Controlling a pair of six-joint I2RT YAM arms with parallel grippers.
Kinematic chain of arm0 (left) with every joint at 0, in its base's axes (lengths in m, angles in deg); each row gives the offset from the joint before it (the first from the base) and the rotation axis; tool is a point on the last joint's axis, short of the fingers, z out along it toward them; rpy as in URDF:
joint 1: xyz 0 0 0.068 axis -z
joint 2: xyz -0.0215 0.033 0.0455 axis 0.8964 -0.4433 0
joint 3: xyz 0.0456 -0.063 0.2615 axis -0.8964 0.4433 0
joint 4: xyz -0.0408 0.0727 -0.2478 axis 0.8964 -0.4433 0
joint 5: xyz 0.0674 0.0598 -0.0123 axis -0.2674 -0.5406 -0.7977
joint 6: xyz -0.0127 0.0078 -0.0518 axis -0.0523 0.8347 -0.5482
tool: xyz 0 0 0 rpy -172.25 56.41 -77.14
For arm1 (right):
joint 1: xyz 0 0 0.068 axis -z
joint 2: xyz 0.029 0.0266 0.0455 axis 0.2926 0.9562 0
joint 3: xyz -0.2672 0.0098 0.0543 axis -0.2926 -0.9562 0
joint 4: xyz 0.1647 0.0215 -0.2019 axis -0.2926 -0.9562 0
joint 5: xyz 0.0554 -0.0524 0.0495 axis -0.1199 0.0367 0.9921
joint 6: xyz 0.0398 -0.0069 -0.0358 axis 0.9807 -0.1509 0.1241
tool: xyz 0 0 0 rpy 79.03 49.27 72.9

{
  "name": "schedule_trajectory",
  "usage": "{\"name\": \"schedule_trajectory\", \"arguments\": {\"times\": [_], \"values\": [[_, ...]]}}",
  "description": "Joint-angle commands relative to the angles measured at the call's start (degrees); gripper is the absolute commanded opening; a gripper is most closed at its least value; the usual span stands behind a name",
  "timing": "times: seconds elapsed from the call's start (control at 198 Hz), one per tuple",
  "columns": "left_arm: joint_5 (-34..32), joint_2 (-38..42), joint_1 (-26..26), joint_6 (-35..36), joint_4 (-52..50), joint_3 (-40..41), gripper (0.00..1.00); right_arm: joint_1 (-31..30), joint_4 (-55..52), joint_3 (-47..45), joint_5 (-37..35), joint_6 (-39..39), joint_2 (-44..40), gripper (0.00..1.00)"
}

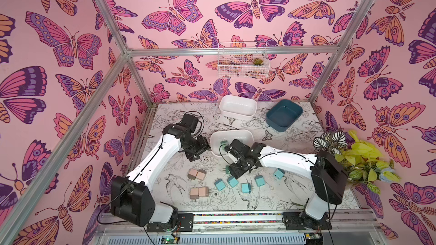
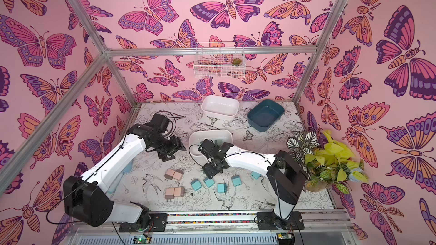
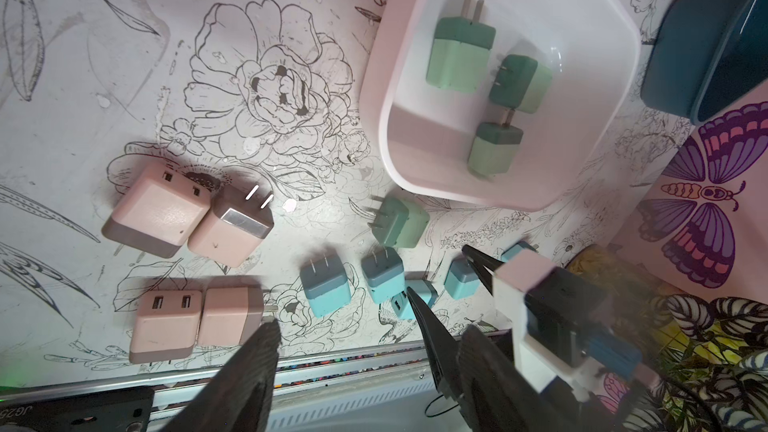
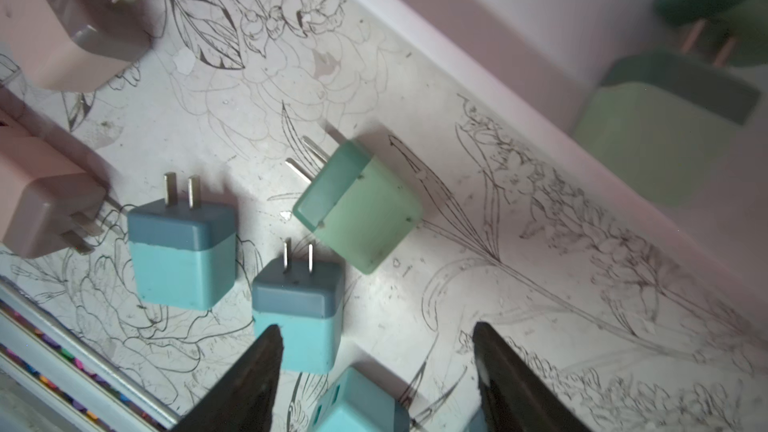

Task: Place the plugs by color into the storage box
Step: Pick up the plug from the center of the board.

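The right claw hangs low over the table, at 6 o'clock of the near white tub. Its jaws are spread and pinch nothing. One green plug lies flat on the table just past the fingertips and apart from them, and a teal one sits just beside one finger.

The left claw is held higher, at 9 o'clock of that tub, also spread and empty.

Three green plugs lie inside the near tub. Five teal plugs lie in a loose row toward the table's 6 o'clock edge. Four pink plugs sit in two touching pairs at 8 o'clock.

A far white tub stands at 12 o'clock and a blue tub at 1 o'clock. A plant stands at 3 o'clock.
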Motion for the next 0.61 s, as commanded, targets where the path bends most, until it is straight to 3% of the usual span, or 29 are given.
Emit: {"name": "schedule_trajectory", "arguments": {"times": [0.0, 0.318, 0.6], "values": [[0.79, 1.72, 0.12, 0.33, 0.06, 0.66, 0.71, -0.32, 0.48, 2.39, 1.44, -6.46, 3.14, 0.74], [1.54, 2.77, 0.15, 0.25, 0.19, 3.20, 0.71, -0.28, 2.34, 5.25, -4.89, -8.96, 8.05, 0.76], [1.74, 1.45, 0.13, 0.92, 0.15, 1.97, 0.71, -0.13, 2.65, 8.09, -5.36, -10.97, 11.33, 0.75]]}}
